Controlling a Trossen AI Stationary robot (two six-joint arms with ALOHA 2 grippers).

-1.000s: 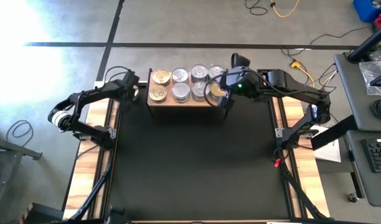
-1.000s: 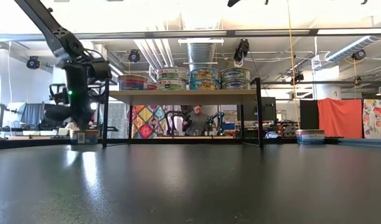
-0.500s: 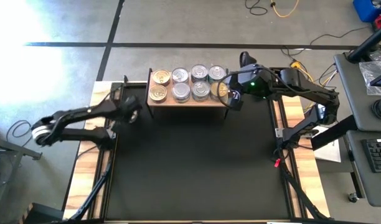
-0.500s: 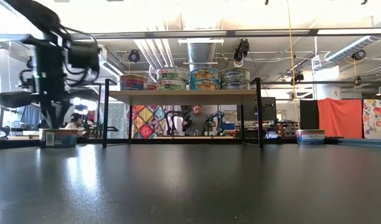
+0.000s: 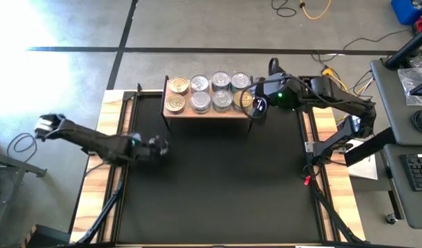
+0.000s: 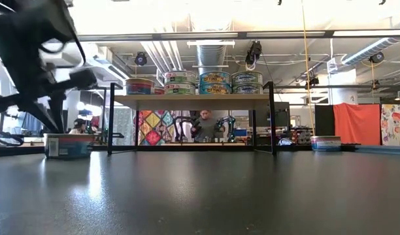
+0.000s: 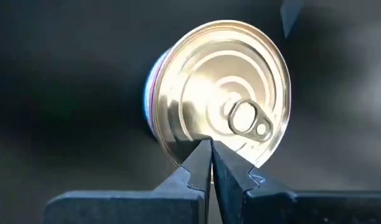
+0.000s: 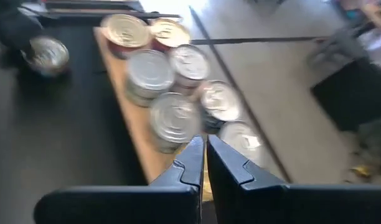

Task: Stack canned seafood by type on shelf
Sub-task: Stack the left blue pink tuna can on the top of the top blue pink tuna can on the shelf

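The shelf (image 5: 204, 111) stands at the table's far edge on thin black legs. Several cans (image 5: 200, 101) stand on it in stacks of two (image 6: 214, 82), gold lids at its left end and one at its right. One gold-lidded can (image 7: 221, 93) stands upright on the black mat (image 5: 218, 186), left of centre (image 6: 68, 145). My left gripper (image 7: 209, 149), shut, is over it (image 5: 158, 146). My right gripper (image 5: 258, 108) hovers shut above the shelf's right end (image 8: 205, 146), touching nothing. My left gripper's shut fingertips (image 7: 200, 155) meet the can's lid just inside its rim (image 7: 197, 138), on the side nearest the gripper. They slant steeply down from above. The can stays upright with its base on the mat.
Wooden planks (image 5: 104, 179) border the mat on both sides. The mat's middle and near part offer free room. Beyond the shelf, a person (image 6: 203, 124) sits in the room behind the table.
My left gripper has swung from beside the shelf's left end toward the table's near edge and a little right, rolling as it went. The gold-lidded can has slid along the mat with it, still upright. My right gripper has drifted slightly toward the right edge.
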